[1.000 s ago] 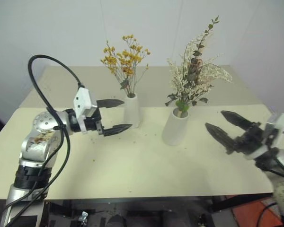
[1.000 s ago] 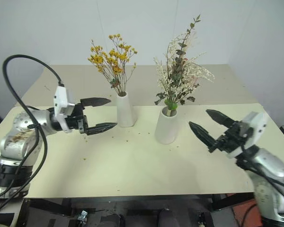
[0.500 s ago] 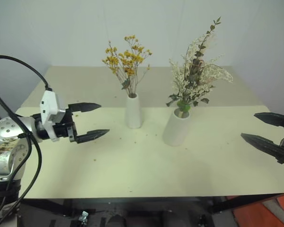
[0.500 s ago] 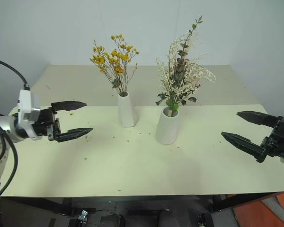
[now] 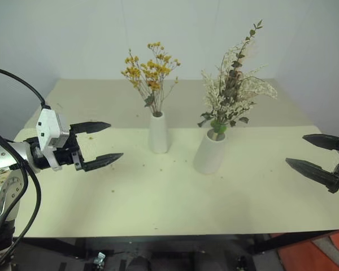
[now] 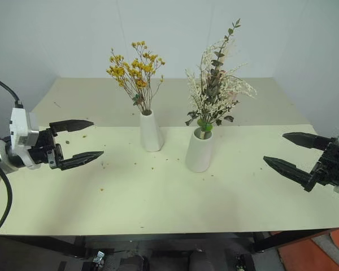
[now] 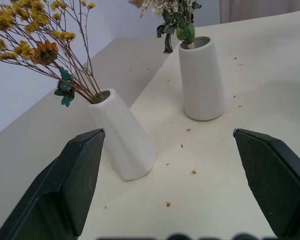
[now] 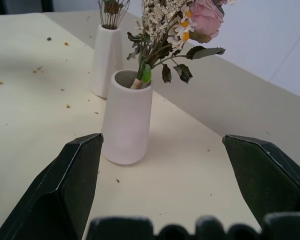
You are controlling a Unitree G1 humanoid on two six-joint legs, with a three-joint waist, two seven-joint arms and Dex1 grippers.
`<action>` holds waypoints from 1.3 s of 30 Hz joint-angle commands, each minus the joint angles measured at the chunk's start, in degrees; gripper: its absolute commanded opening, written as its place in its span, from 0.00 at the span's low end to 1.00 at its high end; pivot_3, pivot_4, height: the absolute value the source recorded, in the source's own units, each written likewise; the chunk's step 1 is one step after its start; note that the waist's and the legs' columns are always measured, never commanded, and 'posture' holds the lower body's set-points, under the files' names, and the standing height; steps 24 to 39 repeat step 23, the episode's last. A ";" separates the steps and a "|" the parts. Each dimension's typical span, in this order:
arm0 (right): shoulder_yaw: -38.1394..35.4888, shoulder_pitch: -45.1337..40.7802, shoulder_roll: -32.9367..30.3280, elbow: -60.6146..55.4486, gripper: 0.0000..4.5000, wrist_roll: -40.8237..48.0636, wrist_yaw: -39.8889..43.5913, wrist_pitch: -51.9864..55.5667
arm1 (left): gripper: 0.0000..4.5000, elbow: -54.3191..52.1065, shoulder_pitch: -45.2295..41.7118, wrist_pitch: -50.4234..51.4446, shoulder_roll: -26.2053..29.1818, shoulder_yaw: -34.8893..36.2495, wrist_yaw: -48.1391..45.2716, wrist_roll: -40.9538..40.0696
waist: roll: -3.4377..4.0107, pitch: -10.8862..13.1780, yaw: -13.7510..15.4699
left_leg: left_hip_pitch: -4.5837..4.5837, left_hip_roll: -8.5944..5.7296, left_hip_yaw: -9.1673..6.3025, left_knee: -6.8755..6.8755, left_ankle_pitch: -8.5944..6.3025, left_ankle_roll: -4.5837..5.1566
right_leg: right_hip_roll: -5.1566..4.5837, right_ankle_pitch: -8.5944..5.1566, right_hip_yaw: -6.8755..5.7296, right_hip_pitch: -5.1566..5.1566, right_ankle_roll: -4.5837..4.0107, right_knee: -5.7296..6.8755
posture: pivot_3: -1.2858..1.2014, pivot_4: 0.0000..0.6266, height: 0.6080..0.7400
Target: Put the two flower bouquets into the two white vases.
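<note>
The yellow bunch (image 5: 150,66) stands in the slim vase (image 5: 158,133), its thin stems gathered into the narrow mouth, which is probably why it sits upright without leaning. Just to the right, the pink bouquet (image 5: 233,84) is in the fat vase (image 5: 210,151); its thicker stems rest against one side of the wide mouth. Both vases stand upright near the middle of the table (image 5: 175,197), close together but apart. By how things lie, both bouquets are already placed and the task looks done.

The left gripper (image 5: 99,144) hangs over the table's left side, its fingers spread wide and empty, pointing toward the vases. The right gripper (image 5: 319,156) is over the right edge, likewise wide open and holding nothing. Both are well apart from the vases, which suits arms standing clear so as not to knock the arrangement.

Small crumbs of dried flower dot the table around the vases.

No brand, label or writing can be read on anything.
</note>
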 commanded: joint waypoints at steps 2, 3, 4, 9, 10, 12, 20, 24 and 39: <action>-0.08 -0.43 -0.23 -3.48 1.00 0.61 -0.40 0.42 | 1.00 -1.96 0.79 0.41 2.47 3.03 0.18 -0.90 | 0.00 0.00 -0.06 | 0.00 0.00 0.00 0.00 0.00 0.00 | 0.00 0.00 0.00 -0.01 0.00 0.00 | 0.52 0.24 1.00; 0.74 -0.68 -0.09 -3.62 1.00 -0.20 -1.42 0.50 | 1.00 -2.25 1.44 0.66 2.79 3.53 0.41 -0.91 | 0.00 0.00 -0.12 | 0.00 0.01 0.00 0.00 0.00 0.00 | 0.00 0.00 0.00 -0.01 0.00 -0.01 | 0.52 0.24 1.00; 1.46 -0.91 -0.03 -3.69 1.00 -0.96 -2.28 0.49 | 1.00 -2.67 2.16 0.92 3.01 4.18 0.54 -1.22 | 0.00 0.00 -0.16 | 0.00 0.01 0.00 0.00 0.00 0.00 | 0.00 0.00 0.00 -0.01 0.00 -0.01 | 0.52 0.24 1.00; 2.86 -2.22 -0.55 -3.57 1.00 -0.44 -2.39 0.80 | 1.00 -4.48 5.45 1.96 3.56 7.06 0.64 -2.29 | 0.00 0.00 -0.01 | 0.00 0.01 0.01 0.00 0.00 0.00 | 0.00 0.00 0.00 -0.02 -0.01 -0.01 | 0.52 0.24 1.00; 2.95 -2.76 -1.05 -3.00 1.00 0.19 -1.17 0.93 | 1.00 -4.87 5.89 2.19 3.58 7.32 0.86 -2.36 | 0.00 0.00 -0.01 | 0.00 0.01 0.01 0.00 0.00 0.00 | 0.00 -0.01 0.00 -0.02 -0.01 0.00 | 0.52 0.24 1.00; 2.72 -5.24 -2.41 -2.13 1.00 2.42 -0.39 2.76 | 1.00 -5.79 6.59 3.34 4.11 7.81 0.70 -3.32 | 0.00 0.00 0.01 | 0.00 0.01 0.01 0.00 0.00 0.00 | -0.01 -0.01 0.00 -0.01 -0.01 -0.02 | 0.52 0.24 1.00; 4.80 -9.13 -3.33 -0.18 1.00 4.83 0.83 5.63 | 1.00 -7.24 7.69 7.54 5.91 11.64 -0.71 -9.18 | -0.01 -0.01 0.00 | -0.01 0.05 0.01 -0.01 -0.01 0.01 | 0.01 -0.04 -0.02 -0.03 -0.06 -0.01 | 0.52 0.24 1.00; 7.95 -9.90 -1.44 0.61 1.00 5.38 1.85 5.30 | 1.00 -8.18 10.16 8.45 6.10 14.85 -1.09 -10.18 | -0.01 -0.01 -0.02 | -0.01 0.06 0.01 -0.01 -0.01 0.01 | 0.01 -0.03 -0.03 -0.03 -0.06 -0.02 | 0.52 0.24 1.00; 7.95 -9.90 -1.44 0.61 1.00 5.38 1.85 5.30 | 1.00 -8.18 10.16 8.45 6.10 14.85 -1.09 -10.18 | -0.01 -0.01 -0.02 | -0.01 0.06 0.01 -0.01 -0.01 0.01 | 0.01 -0.03 -0.03 -0.03 -0.06 -0.02 | 0.52 0.24 1.00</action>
